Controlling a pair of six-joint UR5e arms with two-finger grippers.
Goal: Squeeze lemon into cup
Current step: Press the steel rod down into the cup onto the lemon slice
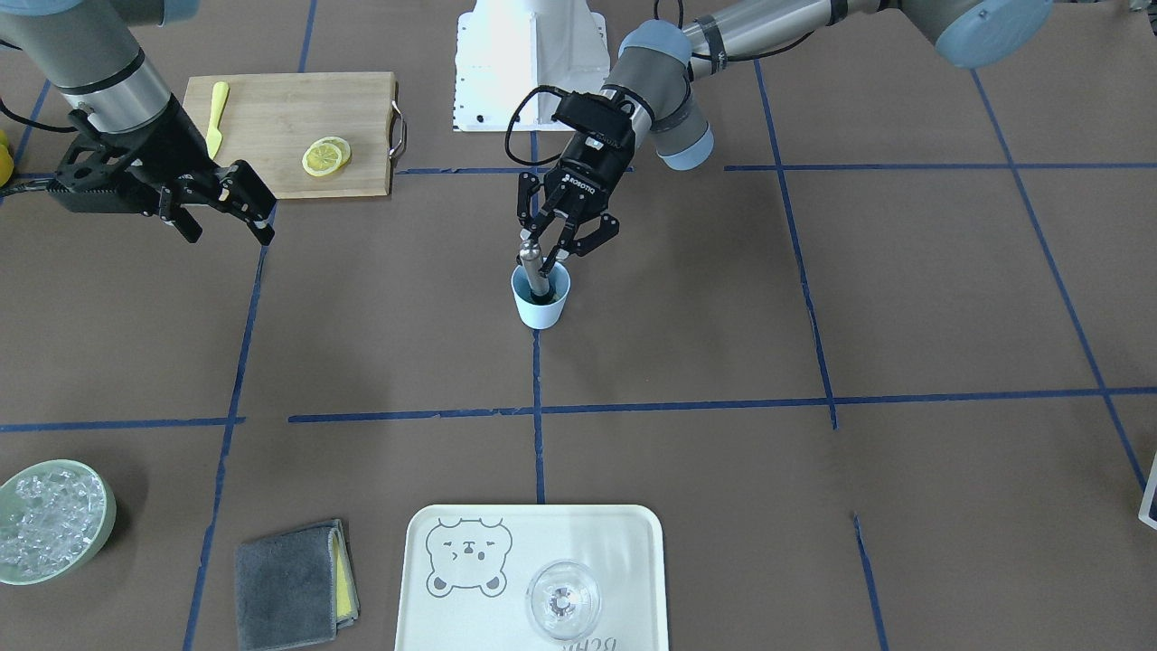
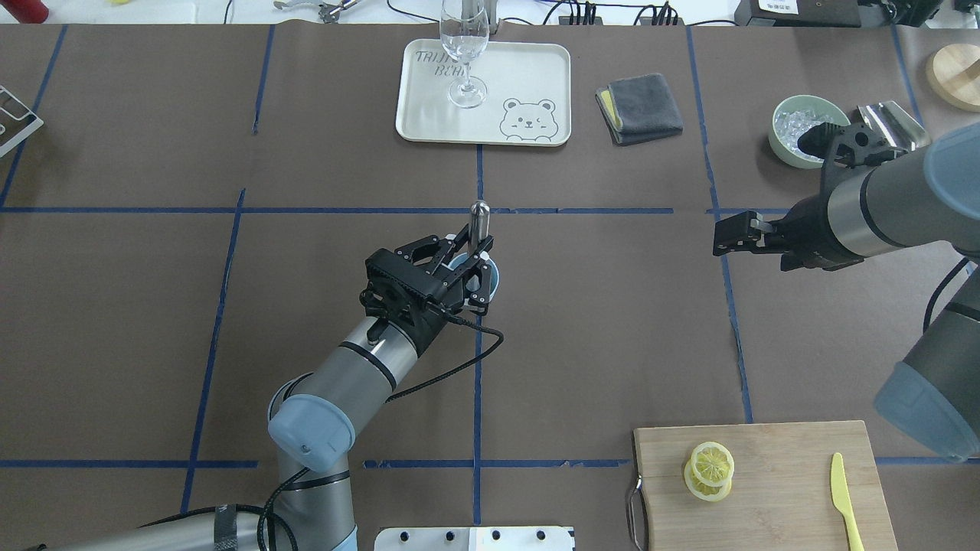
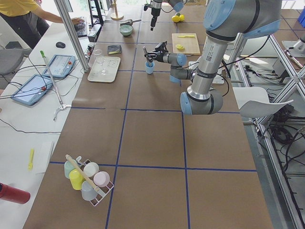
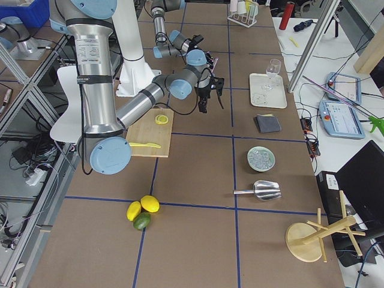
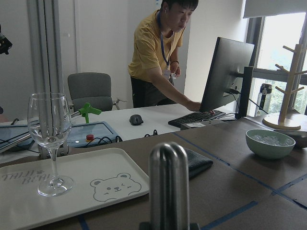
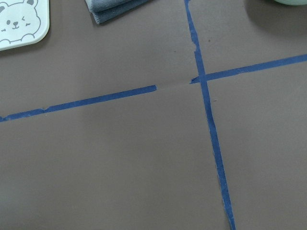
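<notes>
We've got the left gripper (image 1: 545,254) clamped shut on a short brushed-metal cylinder (image 1: 535,271). It looks like a muddler to us, standing nearly upright with its lower end down inside the small light-blue tapered cup (image 1: 542,313). That cup sits mid-table, right on a blue tape line between two crossings. Whether any fruit is in it we cannot tell, because the tool and fingers hide the inside.

Over on the rectangular bamboo cutting board (image 1: 271,113), two thin round lemon slices (image 1: 325,156) with yellow rind and pale segmented flesh lie flat, one overlapping the other and well apart from the cup. A yellow plastic knife (image 1: 217,116) lies toward the board's other end. The right gripper (image 1: 226,226) hangs by the board's edge with its jaws spread wide and nothing between them.

Now, how will a slice handle? We'd expect it to be very light, limp and wet, so slippery on the pads. The flesh should tear easily, and the rind is the only firm part. We'd take the upper slice, whose overlapped edge rides a little proud of the board, and pinch it across the rind, rim to rim. The grip wants to be gentle until the slice is over the cup — juice lost on the way is juice wasted. A flat slice may also cling to the wood.
</notes>
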